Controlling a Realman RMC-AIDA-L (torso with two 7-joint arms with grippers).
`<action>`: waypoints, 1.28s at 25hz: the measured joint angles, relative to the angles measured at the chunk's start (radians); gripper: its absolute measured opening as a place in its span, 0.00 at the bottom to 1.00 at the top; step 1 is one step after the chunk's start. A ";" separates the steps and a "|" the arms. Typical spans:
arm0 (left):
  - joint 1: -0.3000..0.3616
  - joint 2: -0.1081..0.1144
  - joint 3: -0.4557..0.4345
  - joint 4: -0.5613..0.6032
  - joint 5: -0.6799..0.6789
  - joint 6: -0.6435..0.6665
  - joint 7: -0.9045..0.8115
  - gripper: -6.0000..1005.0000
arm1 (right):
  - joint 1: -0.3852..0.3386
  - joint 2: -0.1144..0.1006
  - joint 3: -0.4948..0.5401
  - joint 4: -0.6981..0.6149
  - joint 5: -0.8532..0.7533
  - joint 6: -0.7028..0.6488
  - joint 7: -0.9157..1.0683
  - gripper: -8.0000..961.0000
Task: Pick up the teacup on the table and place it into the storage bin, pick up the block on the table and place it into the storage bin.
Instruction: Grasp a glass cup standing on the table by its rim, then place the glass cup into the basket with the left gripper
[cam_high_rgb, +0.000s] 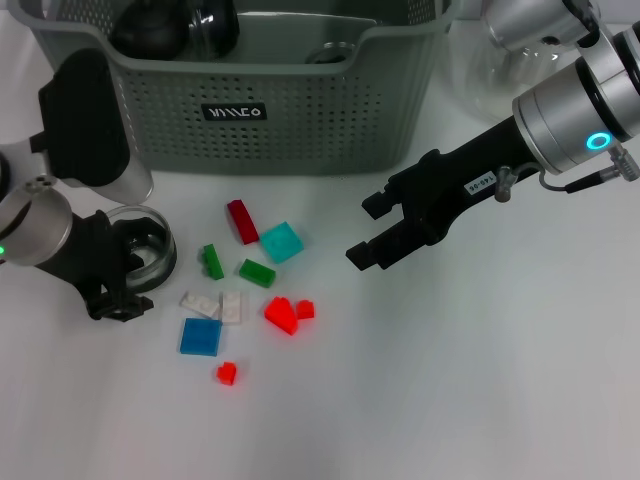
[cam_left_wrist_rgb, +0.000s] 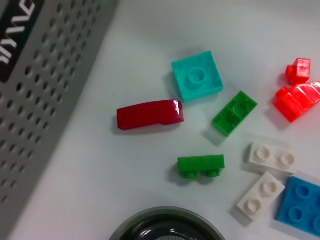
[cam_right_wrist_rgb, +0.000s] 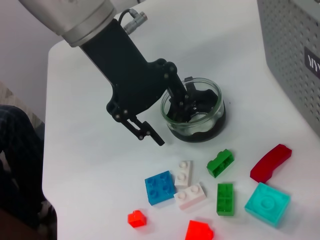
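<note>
White table (cam_high_rgb: 450, 400) strewn with coloured blocks (cam_high_rgb: 281, 241).

The left claw (cam_high_rgb: 125, 270) sits low at the near left, angled downward with its black fingers (cam_right_wrist_rgb: 187, 100) spread apart. The right arm reaches in from the far right, its claw (cam_high_rgb: 372, 232) raised over the middle, pointing left, both fingers (cam_high_rgb: 365, 253) parted and gripping nothing.

Bright even light, soft shadows
</note>
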 joint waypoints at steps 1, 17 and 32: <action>0.000 0.000 0.005 -0.003 0.002 -0.003 -0.005 0.63 | 0.000 0.000 0.000 0.000 0.000 0.000 0.000 0.89; 0.002 0.000 0.018 0.002 0.018 -0.006 -0.078 0.08 | -0.001 0.000 0.004 -0.003 0.000 -0.006 -0.013 0.89; 0.022 0.009 -0.352 0.165 -0.558 0.344 -0.091 0.05 | 0.008 -0.009 0.001 -0.011 -0.001 -0.035 -0.024 0.89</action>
